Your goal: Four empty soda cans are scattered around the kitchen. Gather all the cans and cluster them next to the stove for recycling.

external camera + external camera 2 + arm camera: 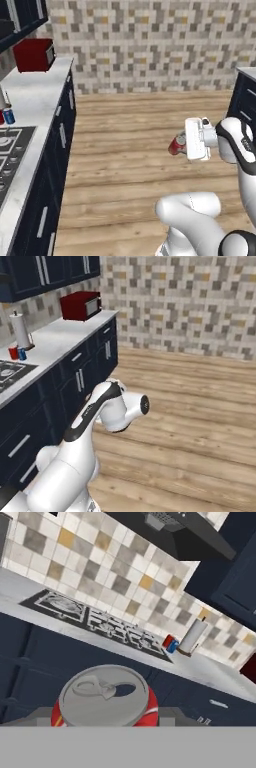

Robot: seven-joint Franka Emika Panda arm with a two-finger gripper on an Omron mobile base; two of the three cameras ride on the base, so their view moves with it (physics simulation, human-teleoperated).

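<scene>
- The pincer is clamped on a red soda can, held out over the wood floor, well away from the desk.
- In the hand view this held can sits at 6 o'clock, its silver top with pull tab and mouth opening facing the camera, and a red rim shows round it.
- Two more cans, one red and one blue, stand just beside each other on the desk, next to the stove, at 9 o'clock in the right base view.
- A white paper towel roll stands upright close behind that pair.
- The stove is black with grates, set flush in the white desk top; a dark hood hangs above it.
- A red microwave sits at the far end of the desk, at 10 o'clock in the left base view.
- The desk's front edge runs straight above navy cabinets; bare floor lies open between it and the arm.
</scene>
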